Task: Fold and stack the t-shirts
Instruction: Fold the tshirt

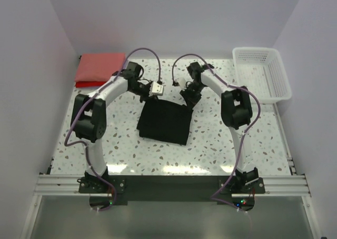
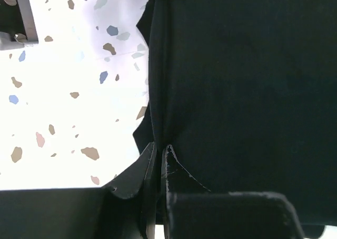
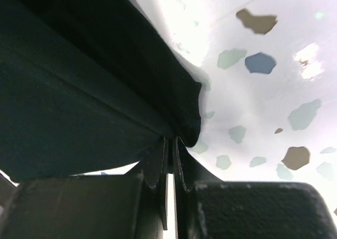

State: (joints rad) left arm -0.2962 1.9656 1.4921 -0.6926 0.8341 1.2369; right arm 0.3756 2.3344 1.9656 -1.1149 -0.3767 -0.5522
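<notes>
While both my tools are busy, here's the scene. The black t-shirt [image 1: 164, 123] lies in the middle of the top view on the desk [image 1: 221, 144], folded into a rough rectangle a bit skewed to the frame, all matte and soft-looking with no print.

My left tool [image 1: 156, 93] is clamped on its upper left corner and my right tool [image 1: 188, 98] is clamped on its upper right corner, so the shirt's top edge runs between them.

In the left wrist view the dark fingers [image 2: 129, 183] sit at the bottom of the frame, pinched together on a thin ridge of black cloth. That ridge runs straight up the picture as a crease. The rest of the shirt fills the right side as one flat dark sheet.

The right wrist view is much the same. The fingers [image 3: 152, 170] are squeezed on a bunched fold at the bottom centre, and the cloth fans off to the upper left with a fine woven grain and one long fold line.

The desk is glossy white with grey, brown and blue speckles, terrazzo style.

In the upper left of the top view, the coral-red t-shirts [image 1: 99, 68] sit as a flat, squared-off stack. The white plastic lattice basket [image 1: 261, 73] is in the upper right, a rectangular tub well apart from the black shirt.
</notes>
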